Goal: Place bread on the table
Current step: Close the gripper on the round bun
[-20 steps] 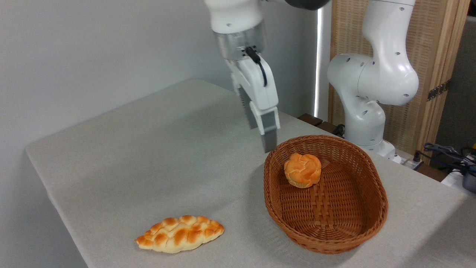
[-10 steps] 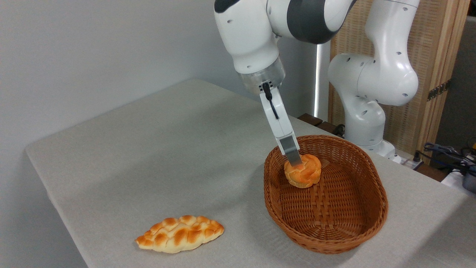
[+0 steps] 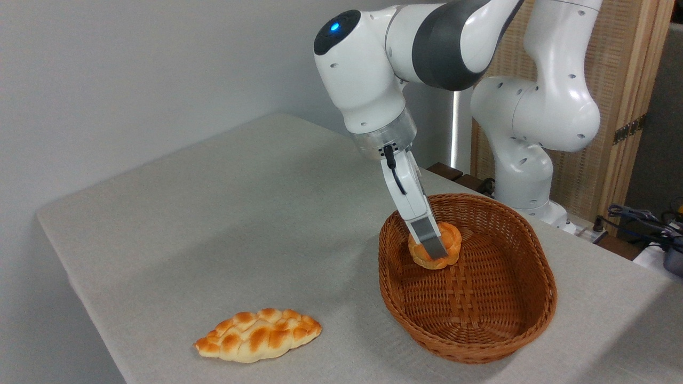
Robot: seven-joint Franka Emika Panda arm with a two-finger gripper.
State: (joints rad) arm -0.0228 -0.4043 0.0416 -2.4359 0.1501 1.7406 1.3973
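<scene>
The one camera view shows the arm (image 3: pixel 427 48) reaching down from the upper right, its wrist bent so the gripper (image 3: pixel 435 249) slants down and to the right into the basket (image 3: pixel 525 314). A blue light glows on the wrist joint, and a black cable runs down the gripper body. Only the near finger (image 3: pixel 429 240) shows, a grey flat pad lying across the front of the bun (image 3: pixel 451 237); the other finger is hidden behind it. How wide the fingers stand cannot be told, nor whether they press on the bun or only sit at it.

The bun is small, round and orange-golden, with a knotted, segmented top. It shows on both sides of the near finger, more of it to the right, and its pale lower edge shows just below the fingertip. It sits on the basket floor at the far end, close to the back wall, not on the table (image 3: pixel 213 213).

Well to the lower left of the fingers, outside the basket, a longer, paler braided loaf (image 3: pixel 259 335) lies flat on the grey cloth near the front edge.
</scene>
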